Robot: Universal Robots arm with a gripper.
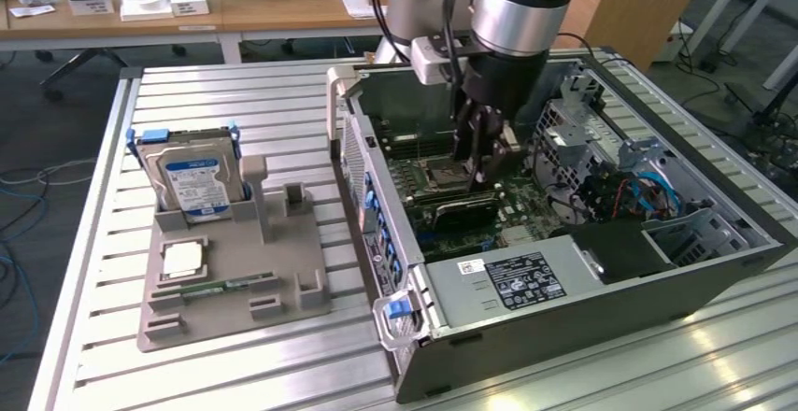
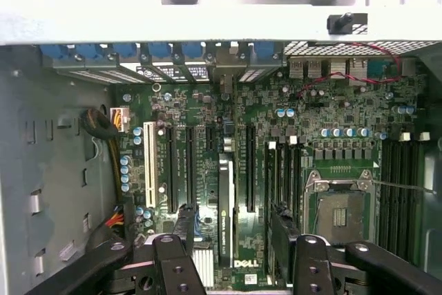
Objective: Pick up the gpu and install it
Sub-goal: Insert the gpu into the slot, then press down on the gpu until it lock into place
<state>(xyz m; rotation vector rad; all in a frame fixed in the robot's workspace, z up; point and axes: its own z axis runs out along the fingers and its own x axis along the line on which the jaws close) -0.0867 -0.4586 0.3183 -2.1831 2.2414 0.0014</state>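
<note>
The gripper [image 2: 231, 240] hangs inside the open computer case [image 1: 698, 243] with its two black fingers [image 2: 185, 229] spread wide and holding nothing; there is a clear gap between them in the wrist view. In that gap stands the gpu [image 2: 226, 205], seen edge-on as a narrow dark card upright in a slot of the green motherboard [image 2: 276, 136], its far end running to the row of blue-tabbed bracket slots [image 2: 159, 52] at the case wall. The fingers flank the card on either side, and whether either pad touches it cannot be told. Beyond one finger lie the empty black expansion slots and a white one [image 2: 149, 164]; beyond the other sits the open processor socket [image 2: 340, 211] and, further out, the memory slots [image 2: 400, 191]. The exterior view shows the arm [image 1: 518, 9] coming down from above into the middle of the case, the fingers low over the board near the socket, with the card [image 1: 451, 207] just beside them as a dark block. That view also shows what lies outside the case — a grey parts holder [image 1: 231, 280] on the slatted metal table [image 1: 224, 103], well apart from the fingers towards the exterior view's left. In the holder a silver hard drive [image 1: 190, 182] with a blue-white label stands upright, a small square chip [image 1: 182, 260] lies flat, and a narrow green memory stick [image 1: 224, 287] rests along its near edge. Inside the case, the power supply [image 1: 524, 280] with its label sits at the near end.
</note>
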